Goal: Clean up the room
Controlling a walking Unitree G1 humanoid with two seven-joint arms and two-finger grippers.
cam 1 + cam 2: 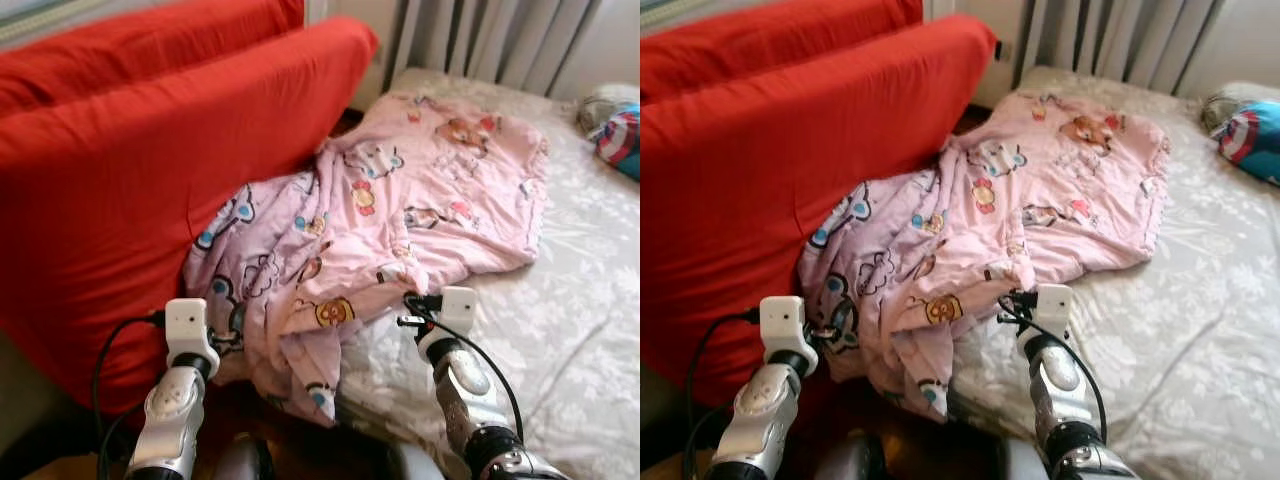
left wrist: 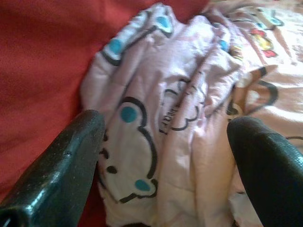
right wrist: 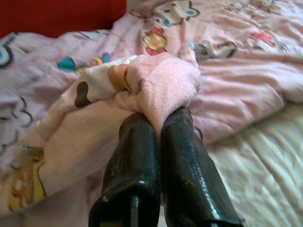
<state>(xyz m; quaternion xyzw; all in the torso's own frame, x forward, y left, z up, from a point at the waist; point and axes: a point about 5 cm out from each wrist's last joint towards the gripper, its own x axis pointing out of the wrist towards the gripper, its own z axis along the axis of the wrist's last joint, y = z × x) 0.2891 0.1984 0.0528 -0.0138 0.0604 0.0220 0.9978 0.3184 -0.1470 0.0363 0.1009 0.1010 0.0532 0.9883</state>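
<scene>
A crumpled pink blanket (image 1: 400, 210) with cartoon prints lies across the bed (image 1: 580, 300), its near corner hanging over the bed's edge. In the right wrist view my right gripper (image 3: 158, 118) is shut on a bunched pink fold of the blanket (image 3: 161, 85); it shows at the blanket's near edge (image 1: 415, 308). My left gripper (image 2: 168, 123) is open, one black finger (image 2: 71, 161) on each side of a fold printed with a blue-dotted outline figure. It sits at the blanket's left edge (image 1: 225, 340), close to the red cushion.
Two large red cushions (image 1: 150, 150) lean along the left, pressing against the blanket. The bed has a white flowered sheet. A bundle of blue, red and grey fabric (image 1: 618, 130) lies at the far right. Grey curtains (image 1: 480, 35) hang behind. Dark floor (image 1: 300, 450) lies below me.
</scene>
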